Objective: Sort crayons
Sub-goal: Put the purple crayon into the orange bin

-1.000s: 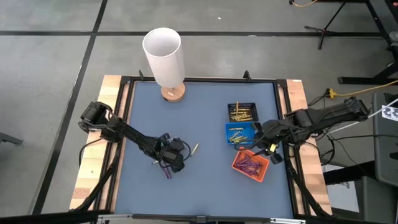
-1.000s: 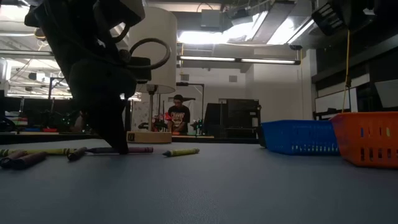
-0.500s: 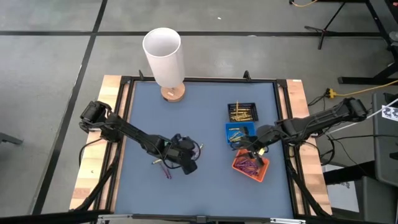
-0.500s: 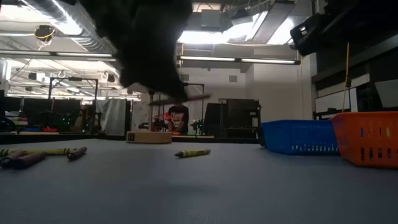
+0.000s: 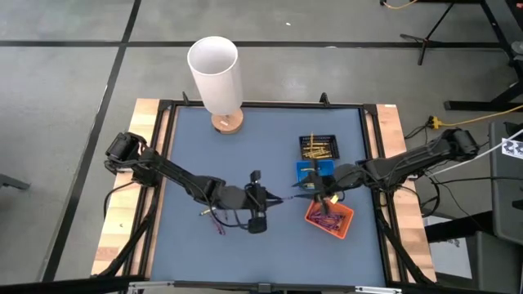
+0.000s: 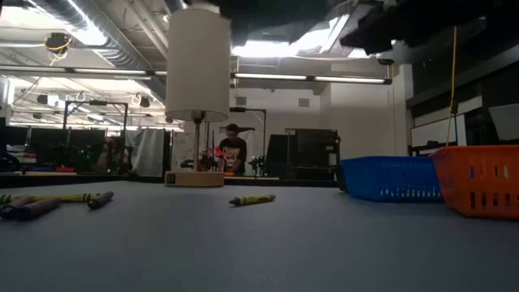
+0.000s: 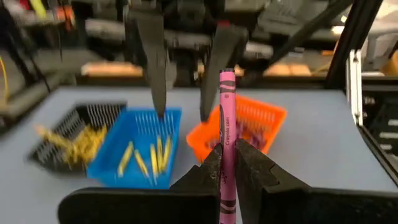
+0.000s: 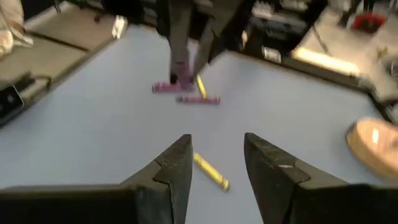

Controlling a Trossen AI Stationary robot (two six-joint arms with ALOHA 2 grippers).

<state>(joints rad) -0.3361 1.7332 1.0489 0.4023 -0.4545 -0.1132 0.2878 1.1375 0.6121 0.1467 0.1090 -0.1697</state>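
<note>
Mid-bench, the left gripper (image 7: 227, 163) pinches a thin purple-magenta paper-wrapped crayon (image 7: 226, 127), its long axis running straight out between the fingers toward the spread right gripper (image 5: 315, 193).

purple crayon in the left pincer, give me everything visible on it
The purple crayon is a thin magenta stick in a paper wrapper with dark print. It lies roughly level between the shut fingers of the left pincer, its flat tip out beyond them. It is held off the table, facing the orange tray and the open right pincer.
</note>
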